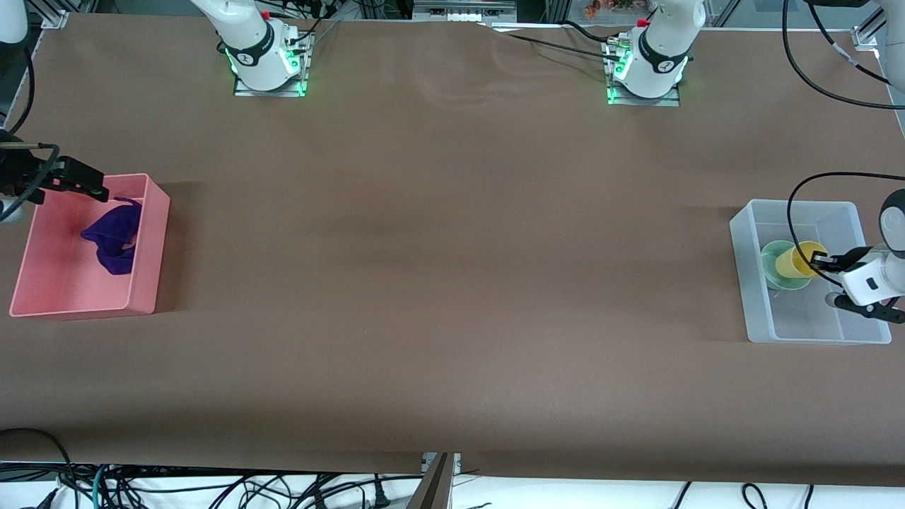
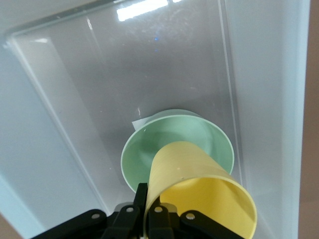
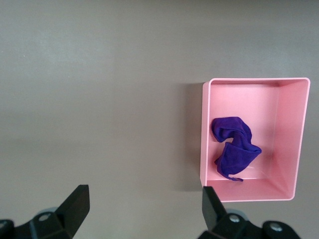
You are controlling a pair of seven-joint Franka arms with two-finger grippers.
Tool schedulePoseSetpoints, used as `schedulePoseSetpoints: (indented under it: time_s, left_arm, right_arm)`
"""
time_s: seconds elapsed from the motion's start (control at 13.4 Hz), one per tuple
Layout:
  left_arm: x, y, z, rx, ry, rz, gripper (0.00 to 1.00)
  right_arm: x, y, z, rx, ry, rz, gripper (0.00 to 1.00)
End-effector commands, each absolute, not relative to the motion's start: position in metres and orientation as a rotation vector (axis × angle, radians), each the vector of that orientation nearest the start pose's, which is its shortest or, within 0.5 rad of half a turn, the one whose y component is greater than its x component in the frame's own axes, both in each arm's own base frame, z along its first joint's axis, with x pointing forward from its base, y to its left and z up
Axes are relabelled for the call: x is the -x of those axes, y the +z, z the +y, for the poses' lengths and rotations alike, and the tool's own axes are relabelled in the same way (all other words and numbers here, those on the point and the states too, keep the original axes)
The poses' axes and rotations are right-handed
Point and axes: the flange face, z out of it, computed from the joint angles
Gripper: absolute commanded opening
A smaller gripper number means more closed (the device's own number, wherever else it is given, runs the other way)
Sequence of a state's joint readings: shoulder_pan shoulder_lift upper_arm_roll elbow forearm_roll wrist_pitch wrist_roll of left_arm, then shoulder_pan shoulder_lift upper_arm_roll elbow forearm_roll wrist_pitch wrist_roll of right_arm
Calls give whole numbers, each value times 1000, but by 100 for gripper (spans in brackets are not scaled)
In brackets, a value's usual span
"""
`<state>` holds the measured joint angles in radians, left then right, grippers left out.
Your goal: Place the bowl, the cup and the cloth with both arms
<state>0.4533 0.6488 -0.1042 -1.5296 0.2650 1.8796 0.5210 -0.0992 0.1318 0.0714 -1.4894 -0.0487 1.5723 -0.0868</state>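
Brown table (image 1: pixel 452 283): L claw (image 1: pixel 820 261) pinches cup (image 1: pixel 795 260) over bowl (image 1: pixel 778 265), clear bin (image 1: pixel 749 283)

open table (image 1: pixel 452 283) between pink bin (image 1: pixel 152 233), clear bin (image 1: pixel 742 283)

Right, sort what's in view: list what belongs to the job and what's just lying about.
Job:
- small pale mint-green bowl
- plain bright-yellow cup, gripped by left tool
- deep-purple fabric cloth
- open right tool
- pink plastic bin
- clear plastic bin

Lying about:
- loose cables
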Motion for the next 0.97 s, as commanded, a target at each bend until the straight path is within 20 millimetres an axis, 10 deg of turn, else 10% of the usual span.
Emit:
schedulePoseSetpoints:
  time_s: [0.0,0.15,0.3,0.45,0.6,0.89]
  left_arm:
    - [-617,256,263,3022,534,481,0]
    - [-618,252,261,3024,539,484,5]
    - [-621,256,260,3023,525,485,67]
    - [-626,276,256,3012,491,491,100]
    - [-629,320,248,2998,433,489,100]
    - [-631,421,169,2984,380,598,100]
  right_arm:
    - [-592,593,-23,3192,91,-78,100]
    - [-593,597,-24,3191,77,-80,100]
    - [-597,598,-25,3190,70,-82,100]
    - [-598,598,-25,3190,67,-85,100]
    - [-597,598,-26,3190,70,-82,100]
    - [-598,598,-26,3191,67,-82,100]
